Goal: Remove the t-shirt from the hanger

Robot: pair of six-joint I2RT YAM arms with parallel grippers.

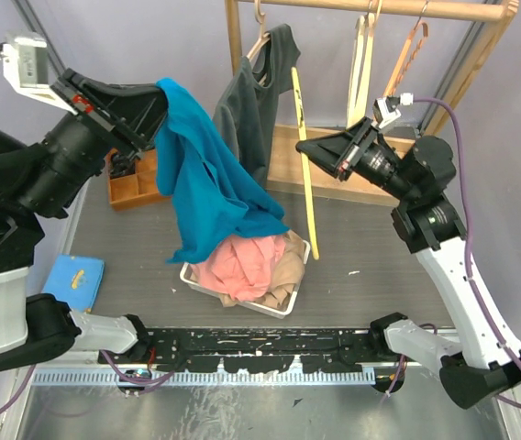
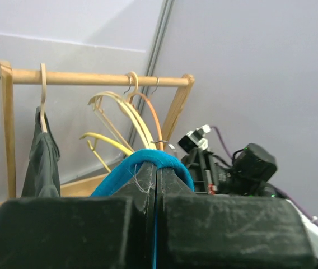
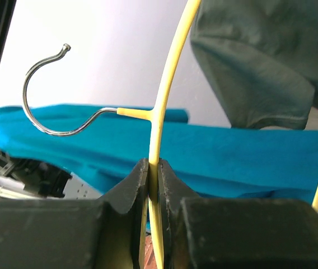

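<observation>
Hanging from the left gripper (image 1: 157, 103) in the upper left of the top view, the teal t-shirt (image 1: 207, 183) drapes down in a long fold toward the white basket (image 1: 204, 287), where pink and beige clothes lie heaped. The left gripper's jaws are clamped tight on a bunched edge of the shirt, and the left wrist view shows the teal cloth arching over the closed fingertips (image 2: 148, 193). To the right of centre, the right gripper (image 1: 313, 147) is closed on the yellow hanger (image 1: 304, 174), pinching its thin bar between both fingers. The hanger stands nearly upright just to the right of the shirt, its lower end by the basket's right corner. In the right wrist view its metal hook (image 3: 36, 106) curls toward the upper left, with the teal cloth spread behind it. Along the top of the frame a wooden rack (image 1: 380, 7) carries a dark grey shirt (image 1: 251, 105) and several bare hangers.
</observation>
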